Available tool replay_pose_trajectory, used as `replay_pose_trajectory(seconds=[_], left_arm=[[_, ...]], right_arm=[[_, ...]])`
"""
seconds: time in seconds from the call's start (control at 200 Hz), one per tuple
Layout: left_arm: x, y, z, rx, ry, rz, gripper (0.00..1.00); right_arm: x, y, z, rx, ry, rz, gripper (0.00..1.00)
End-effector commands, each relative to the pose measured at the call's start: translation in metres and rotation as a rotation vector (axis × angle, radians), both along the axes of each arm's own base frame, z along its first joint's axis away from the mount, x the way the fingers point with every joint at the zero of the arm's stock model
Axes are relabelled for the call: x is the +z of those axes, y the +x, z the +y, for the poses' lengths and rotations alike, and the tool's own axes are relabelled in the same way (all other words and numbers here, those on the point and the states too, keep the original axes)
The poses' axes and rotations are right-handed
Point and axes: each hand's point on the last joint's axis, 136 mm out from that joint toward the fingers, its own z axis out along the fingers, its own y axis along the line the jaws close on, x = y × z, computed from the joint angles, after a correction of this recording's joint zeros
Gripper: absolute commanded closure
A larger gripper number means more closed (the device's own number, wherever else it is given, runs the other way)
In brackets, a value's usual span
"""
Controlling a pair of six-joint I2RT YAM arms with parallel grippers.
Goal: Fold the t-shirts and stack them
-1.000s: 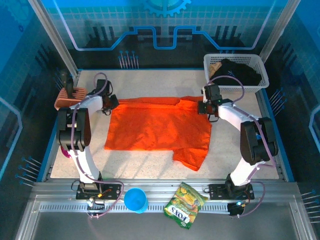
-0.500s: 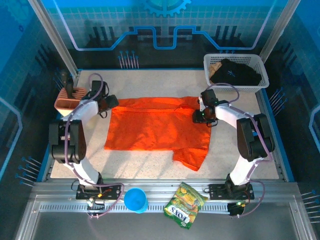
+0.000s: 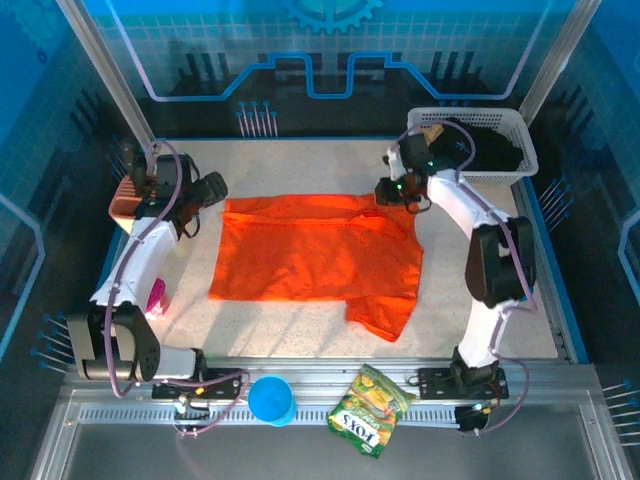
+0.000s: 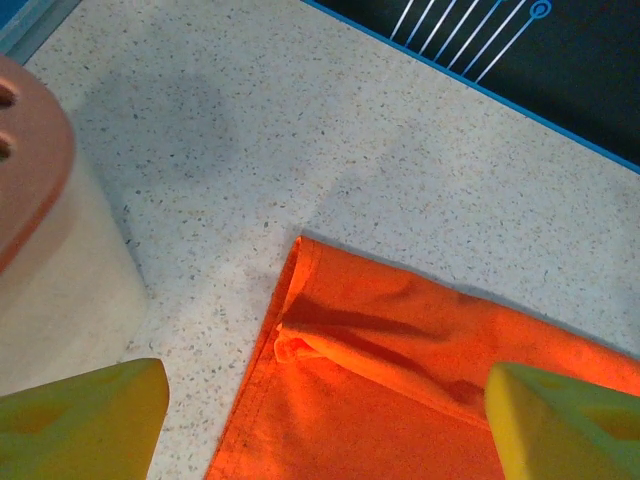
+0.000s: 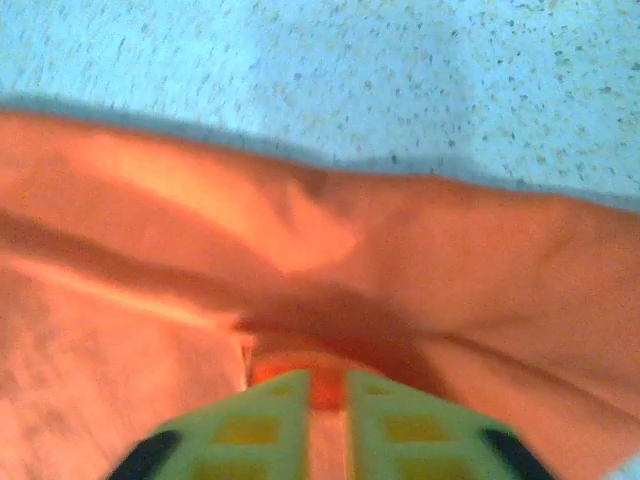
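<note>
- The left arm (image 3: 135, 262) is stretching long toward the far left of the table (image 3: 270, 325), with its elbow nearly straight.
- The left gripper (image 3: 212, 187) is hovering just off the far left corner of the orange t-shirt (image 3: 318, 255).
- Its claw is standing wide apart. In the wrist view the two yellow fingertips (image 4: 85, 415) are sitting at opposite sides, with the shirt's folded-over corner below and between them. They are grasping nothing.
- The right arm (image 3: 472, 218) is rising from its base and leaning inward. Its forearm is angling toward the shirt's far right corner, close to the white basket (image 3: 505, 172).
- The right gripper (image 3: 384, 192) is pointing down at that corner. Its claw is drawn nearly together and is holding nothing above the orange cloth.
- The orange t-shirt is lying spread out in the middle of the table. One sleeve (image 3: 385, 315) is sticking out toward the near edge on the right.
- I am counting two shirts. One is the orange one on the table, and the other is a black t-shirt (image 3: 495, 148) lying bundled in the basket at the far right corner.
- I am counting two arms, each with one gripper.
- There is one of each of the rest:
  - a brown holder (image 3: 125, 198) with holes in its top, sitting beside the left gripper
  - a blue cup (image 3: 270, 400) on the near rail
  - a green-yellow snack bag (image 3: 368, 412), also on the near rail
  - a small pink thing (image 3: 157, 294) lying next to the left arm
</note>
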Motion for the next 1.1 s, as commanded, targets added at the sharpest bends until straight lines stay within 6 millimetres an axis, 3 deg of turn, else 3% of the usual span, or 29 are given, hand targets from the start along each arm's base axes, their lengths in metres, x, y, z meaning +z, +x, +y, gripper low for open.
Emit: replay_pose_trajectory(seconds=[0.0,0.045,0.17,0.195,0.4,0.415,0.716,1.091], left_arm=[[0.014,-0.011,0.005,0.017,0.018,-0.021,0.21],[0.016,-0.012,0.005,0.018,0.018,-0.027,0.22],[0.019,-0.014,0.005,0.019,0.017,-0.032,0.24],[0.02,-0.014,0.005,0.02,0.017,-0.033,0.24],[0.021,-0.013,0.003,0.015,0.005,-0.036,0.27],[0.021,-0.013,0.003,0.014,0.004,-0.035,0.27],[0.036,-0.019,0.004,0.016,0.014,-0.065,0.29],[0.038,-0.026,0.005,0.019,0.025,-0.057,0.29]], right_arm=[[-0.036,0.006,0.011,0.045,-0.008,0.129,0.96],[-0.043,0.014,0.016,0.052,0.0,0.148,1.0],[-0.053,0.024,0.023,0.057,0.018,0.178,1.0],[-0.068,0.022,0.024,0.057,0.017,0.208,1.0],[-0.088,0.0,0.032,0.07,0.06,0.278,1.0],[-0.077,-0.001,0.033,0.073,0.072,0.26,1.0],[-0.07,-0.042,0.056,0.027,0.15,0.301,1.0],[-0.081,-0.061,0.054,-0.128,0.127,0.28,1.0]])
